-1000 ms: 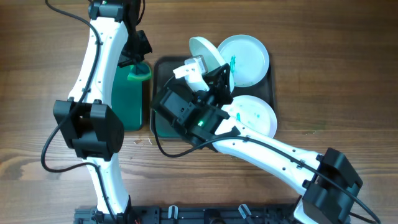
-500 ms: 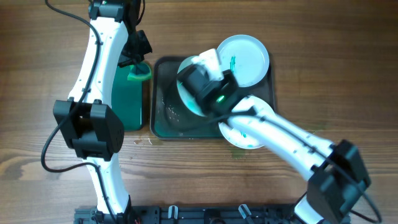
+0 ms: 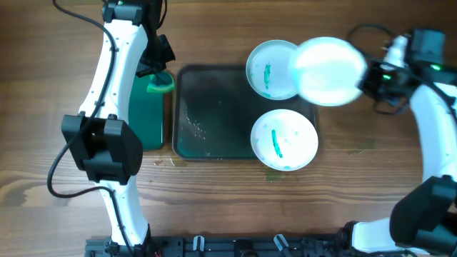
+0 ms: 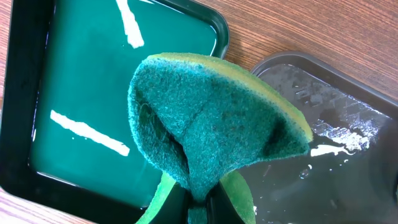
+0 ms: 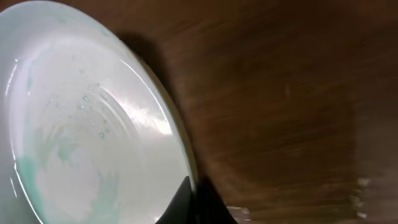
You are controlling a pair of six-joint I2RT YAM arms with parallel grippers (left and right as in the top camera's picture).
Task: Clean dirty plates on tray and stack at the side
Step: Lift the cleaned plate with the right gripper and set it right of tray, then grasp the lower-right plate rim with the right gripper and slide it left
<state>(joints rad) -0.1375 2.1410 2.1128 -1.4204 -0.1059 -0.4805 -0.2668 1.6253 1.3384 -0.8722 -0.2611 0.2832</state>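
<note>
My right gripper [image 3: 368, 75] is shut on the rim of a white plate [image 3: 328, 71] and holds it in the air over the tray's right edge. In the right wrist view the plate [image 5: 81, 137] has faint teal smears and the fingers [image 5: 189, 199] pinch its edge. Two plates with teal streaks lie on the dark-grey tray [image 3: 207, 107]: one at the back right [image 3: 268, 69], one at the front right [image 3: 283, 138]. My left gripper [image 3: 153, 68] is shut on a green sponge [image 4: 211, 118] over the gap between the two trays.
A smaller narrow green tray [image 3: 146, 114] with teal liquid lies left of the big tray; it also shows in the left wrist view [image 4: 81, 93]. The big tray's left half is wet, with water drops [image 4: 329, 149]. Bare wood table lies to the right [image 3: 357, 157].
My right arm swung the held plate from above the tray's middle to the right, out past the tray's right edge. The left arm and sponge stayed still.
</note>
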